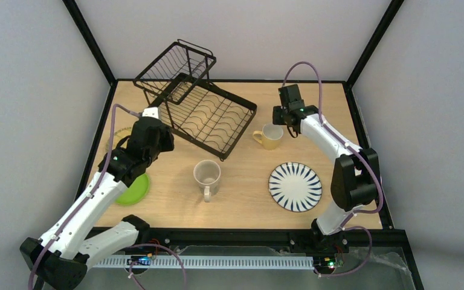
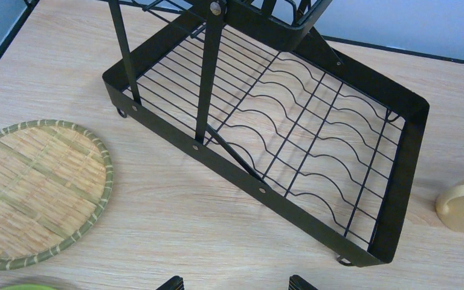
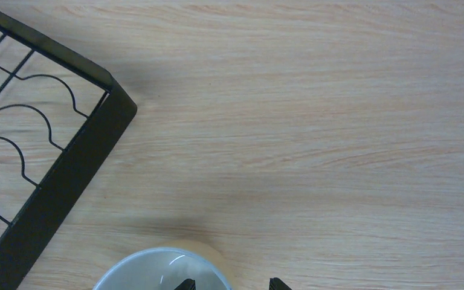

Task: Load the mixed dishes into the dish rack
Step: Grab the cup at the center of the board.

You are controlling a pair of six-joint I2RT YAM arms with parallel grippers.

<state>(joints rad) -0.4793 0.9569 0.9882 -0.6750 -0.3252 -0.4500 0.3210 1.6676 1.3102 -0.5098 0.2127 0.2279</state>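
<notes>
At the far left we see the yellow woven-look plate [image 2: 36, 193] flat on the tabletop [image 1: 241, 199]. The lime-green small plate [image 1: 134, 190] lies nearer the arm bases, partly under the left arm. The left claw [image 2: 235, 283] hangs with its jaws wide and nothing between them, just off the near long side of the dish rack [image 1: 199, 106]. The woven plate lies to its left, outside the jaws. The rack stands skewed, its raised basket at the far end. Near its corner the beige mug [image 1: 207, 176] stands upright, apart from both claws. Further right, the right claw [image 3: 232, 284] is narrower but parted and straddles the yellow mug [image 1: 270, 136] at its rim: one tip over the mouth, one outside, with wood showing between. The white plate with dark radial stripes [image 1: 295, 186] lies nearer the bases.
</notes>
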